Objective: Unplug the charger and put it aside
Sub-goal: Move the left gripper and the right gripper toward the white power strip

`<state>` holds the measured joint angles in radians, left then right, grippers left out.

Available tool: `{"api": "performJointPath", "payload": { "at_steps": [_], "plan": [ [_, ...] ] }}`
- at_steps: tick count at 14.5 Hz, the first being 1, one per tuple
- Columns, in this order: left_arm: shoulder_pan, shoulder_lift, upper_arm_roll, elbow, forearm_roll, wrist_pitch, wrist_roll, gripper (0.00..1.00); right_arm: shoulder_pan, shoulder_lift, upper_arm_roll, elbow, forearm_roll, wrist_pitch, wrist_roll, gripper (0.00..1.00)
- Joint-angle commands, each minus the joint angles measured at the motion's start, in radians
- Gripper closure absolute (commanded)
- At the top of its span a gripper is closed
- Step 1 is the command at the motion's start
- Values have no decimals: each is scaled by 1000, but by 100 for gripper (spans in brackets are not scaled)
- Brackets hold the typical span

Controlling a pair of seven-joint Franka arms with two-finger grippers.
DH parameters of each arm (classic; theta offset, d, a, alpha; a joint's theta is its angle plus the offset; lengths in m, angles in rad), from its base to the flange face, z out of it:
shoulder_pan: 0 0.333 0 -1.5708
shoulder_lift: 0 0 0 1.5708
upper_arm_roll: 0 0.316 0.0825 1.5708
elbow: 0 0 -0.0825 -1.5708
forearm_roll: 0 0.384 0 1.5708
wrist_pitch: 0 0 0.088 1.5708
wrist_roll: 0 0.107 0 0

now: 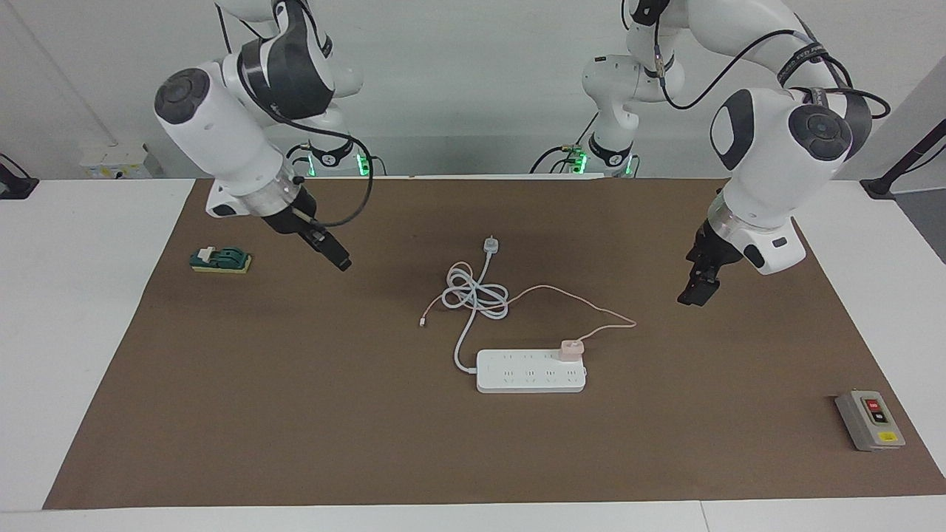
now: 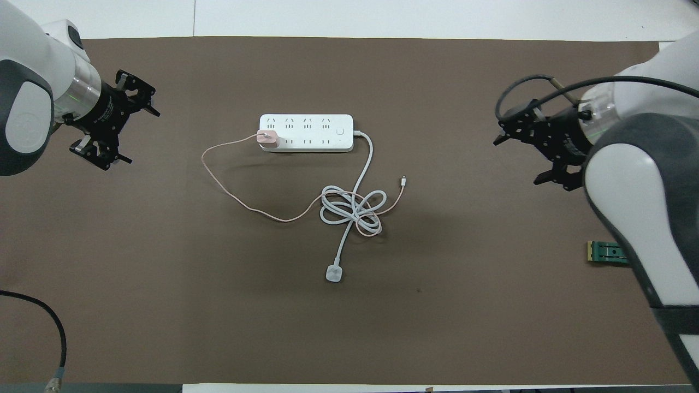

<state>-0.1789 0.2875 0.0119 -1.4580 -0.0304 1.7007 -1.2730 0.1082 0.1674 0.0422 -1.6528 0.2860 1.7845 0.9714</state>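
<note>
The small pale pink cube-shaped charger (image 1: pixel 571 349) (image 2: pixel 267 138) sits plugged into the long white plastic multi-socket power strip (image 1: pixel 531 372) (image 2: pixel 306 132), in a socket of the row nearer to the robots, at the strip's end toward the left arm. Its thin pink cable (image 1: pixel 591 304) (image 2: pixel 229 188) loops out from the charger on the side of the strip nearer to the robots, runs through the thick white coiled cord (image 1: pixel 475 295) (image 2: pixel 352 210) and ends in a small connector lying loose on the mat. That white cord leaves the strip's end toward the right arm, bunches in a loose knot nearer to the robots than the strip, and finishes in a white plug (image 1: pixel 491 244) (image 2: pixel 333 273) lying nearer still to the robots. All of this rests on a brown mat (image 1: pixel 295 414) (image 2: pixel 164 305) covering the white desk (image 1: pixel 81 295). The left claw (image 1: pixel 698 288) (image 2: pixel 112 123) hangs in the air over bare mat, well apart from the strip toward the left arm's end, its fingers spread wide and holding nothing. The right claw (image 1: pixel 334 253) (image 2: pixel 524 155) hangs over bare mat toward the right arm's end, well apart from the strip, also spread wide and empty. A green knife switch on a yellow base (image 1: pixel 221 260) (image 2: pixel 606 252) lies toward the right arm's end, nearer to the robots than the strip. A grey button box (image 1: pixel 870 420) lies toward the left arm's end, farther from the robots than the strip.
</note>
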Motion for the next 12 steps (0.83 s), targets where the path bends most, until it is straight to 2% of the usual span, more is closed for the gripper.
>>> {"api": "performJointPath", "payload": {
  "at_steps": [1, 3, 6, 7, 9, 12],
  "plan": [
    [-19, 27, 13, 31, -23, 36, -133, 0, 68, 84, -2, 14, 140, 131, 266, 0],
    [-19, 33, 13, 34, -35, 50, -179, 0, 97, 136, -2, 24, 206, 190, 401, 0],
    [-20, 56, 13, 33, -57, 91, -212, 0, 129, 298, -2, 173, 303, 204, 538, 0],
    [-22, 73, 14, 36, -55, 117, -250, 0, 137, 343, -2, 212, 352, 204, 556, 0],
    [-56, 102, 14, 36, -54, 175, -343, 0, 145, 398, -2, 222, 430, 222, 558, 0],
    [-117, 151, 19, 38, -45, 192, -411, 0, 157, 489, -1, 286, 534, 257, 552, 0]
  ]
}}
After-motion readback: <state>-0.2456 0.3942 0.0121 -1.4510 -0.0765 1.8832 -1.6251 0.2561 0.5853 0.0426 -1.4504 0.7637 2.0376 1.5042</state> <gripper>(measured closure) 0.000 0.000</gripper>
